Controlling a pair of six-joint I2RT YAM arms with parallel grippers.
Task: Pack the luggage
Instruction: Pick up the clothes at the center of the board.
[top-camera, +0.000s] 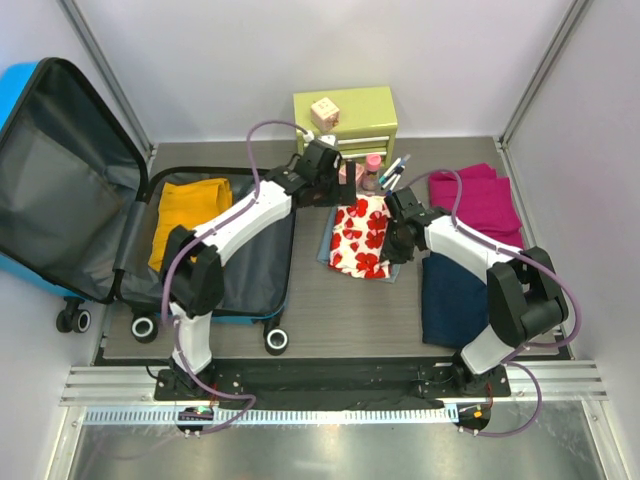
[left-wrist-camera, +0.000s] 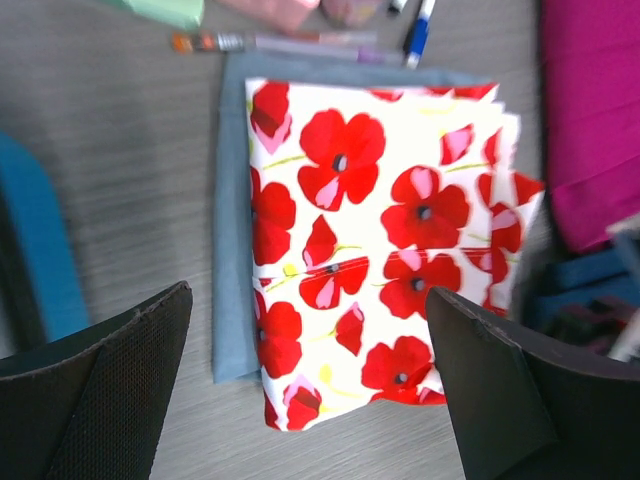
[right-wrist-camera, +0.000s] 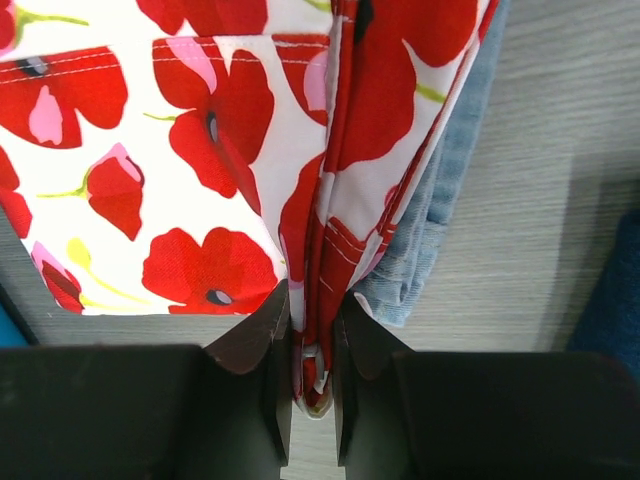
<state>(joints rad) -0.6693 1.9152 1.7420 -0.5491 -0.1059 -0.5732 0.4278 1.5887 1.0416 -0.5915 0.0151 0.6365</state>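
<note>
Right gripper: my jaws pinch the folded edge of the poppy-print cloth; left gripper hangs spread wide above it. Soft and floppy, it likely needs 2 holds at opposite edges. Luggage lies open at table left, rigid, 1 yellow garment inside.
</note>
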